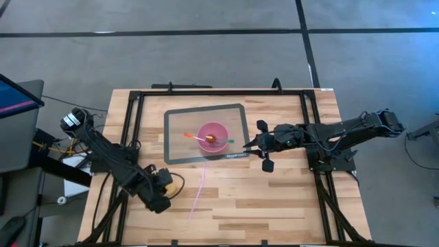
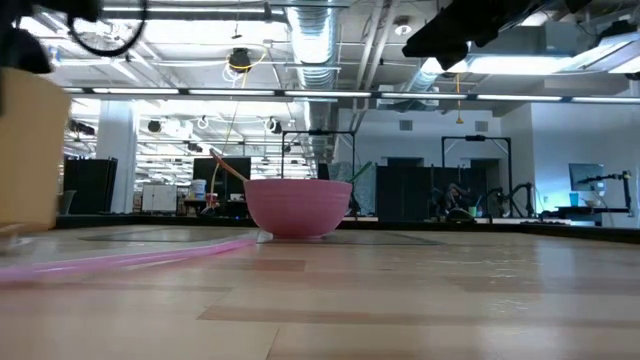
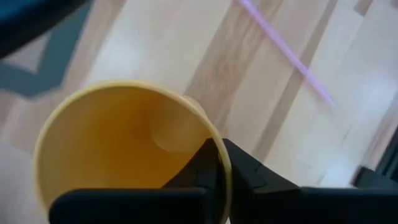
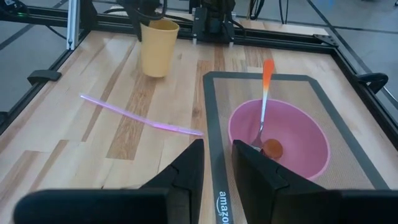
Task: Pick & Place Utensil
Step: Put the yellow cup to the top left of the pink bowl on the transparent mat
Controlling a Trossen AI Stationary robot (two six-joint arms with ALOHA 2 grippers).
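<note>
A yellow cup (image 4: 158, 46) is held upright just above the wood near the table's front left, and my left gripper (image 3: 222, 152) is shut on its rim. A pink bowl (image 1: 206, 129) sits on the grey mat (image 1: 178, 147). An orange-handled utensil (image 4: 265, 93) has its head in the bowl beside a small orange-brown ball (image 4: 272, 148), and its handle leans over the bowl's left rim. My right gripper (image 4: 217, 149) hovers open just right of the bowl with nothing between its fingers. A pink straw (image 1: 199, 191) lies flat on the wood in front of the mat. My left gripper holds the cup's rim (image 3: 214, 134), one finger inside the cup and one outside. The fingers slant down onto it from above. The cup (image 1: 169, 182) stays upright with its mouth up; the low view shows its base just above the tabletop.
A black frame rail (image 1: 134, 123) runs around the table's working area. A short green piece (image 1: 230, 142) shows at the bowl's right rim in the high view. Bare wood lies at the near right (image 1: 274, 206).
</note>
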